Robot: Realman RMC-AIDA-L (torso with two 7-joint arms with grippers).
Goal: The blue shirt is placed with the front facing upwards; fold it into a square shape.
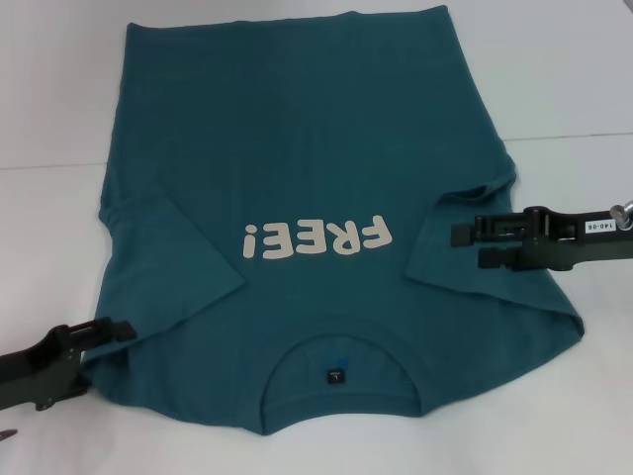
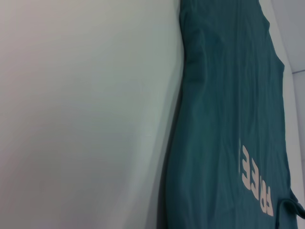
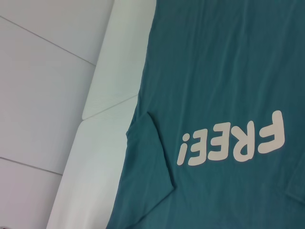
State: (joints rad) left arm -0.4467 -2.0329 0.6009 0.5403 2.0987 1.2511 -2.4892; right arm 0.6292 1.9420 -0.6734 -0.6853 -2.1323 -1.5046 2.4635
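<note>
The blue shirt (image 1: 316,148) lies flat on the white table, front up, with its collar (image 1: 341,341) and small dark tag (image 1: 337,376) nearest me. The off-white "FREE!" lettering (image 1: 316,237) reads upside down. Both sleeves are folded inward: one on the left (image 1: 168,257), one on the right (image 1: 445,272). My left gripper (image 1: 124,329) sits at the shirt's near left shoulder edge. My right gripper (image 1: 465,247) is open and empty over the folded right sleeve. The shirt also shows in the left wrist view (image 2: 224,95) and the right wrist view (image 3: 219,71).
The white table (image 1: 59,119) shows on both sides of the shirt. A seam line (image 1: 574,134) crosses it at the right. The right wrist view shows the table's edge (image 3: 100,109) with pale panels beyond it.
</note>
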